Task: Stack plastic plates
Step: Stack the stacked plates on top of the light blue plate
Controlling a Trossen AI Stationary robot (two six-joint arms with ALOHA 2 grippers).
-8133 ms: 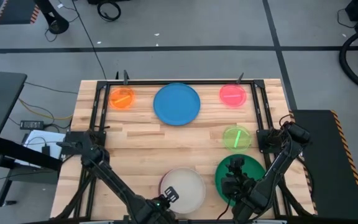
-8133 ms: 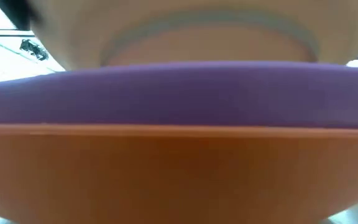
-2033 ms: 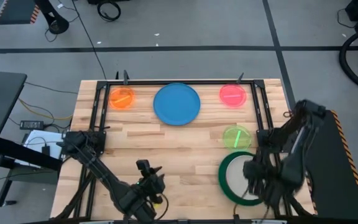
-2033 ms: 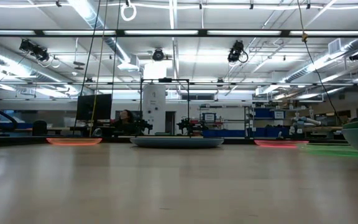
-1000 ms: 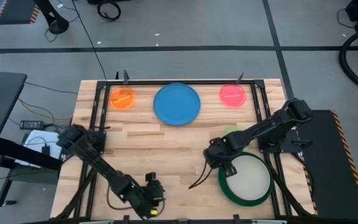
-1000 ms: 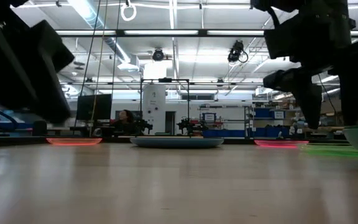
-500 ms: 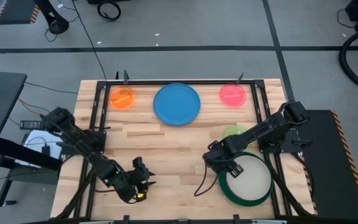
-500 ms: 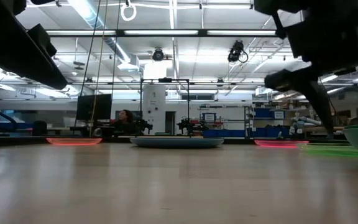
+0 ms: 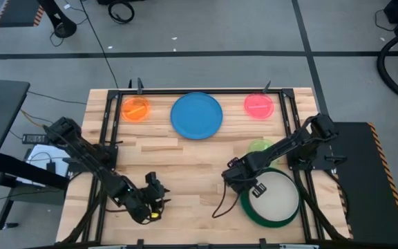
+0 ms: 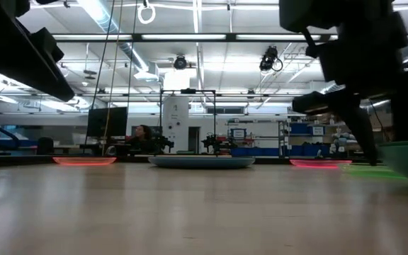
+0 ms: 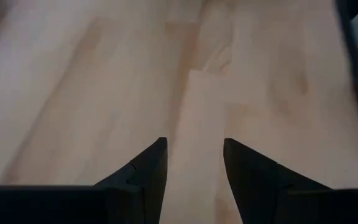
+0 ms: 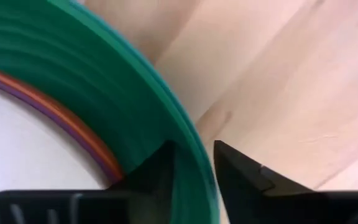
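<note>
- The right gripper (image 9: 242, 181) is working at the near right of the counter (image 9: 185, 155), at the left rim of the dark green plate (image 9: 249, 204).
- In the right wrist view its fingers (image 12: 241, 168) are straddling that green rim (image 12: 166, 118), one inside the plate and one outside over the wood; whether they are actually pinching it I cannot tell.
- The cream plate (image 9: 275, 196) is lying inside the green one, with thin purple and orange-red edges (image 12: 55, 112) showing between the two.
- The lime plate (image 9: 260, 146) is sitting just behind this stack, partly covered by the right arm.
- The blue plate (image 9: 196, 115) is resting at the far middle of the counter, with the translucent orange plate (image 9: 135, 108) to its left and the pink plate (image 9: 258, 105) to its right, all three apart.
- The left gripper (image 9: 154, 194) is hovering over bare wood at the near left, its fingers (image 11: 145, 171) spread and holding nothing.
</note>
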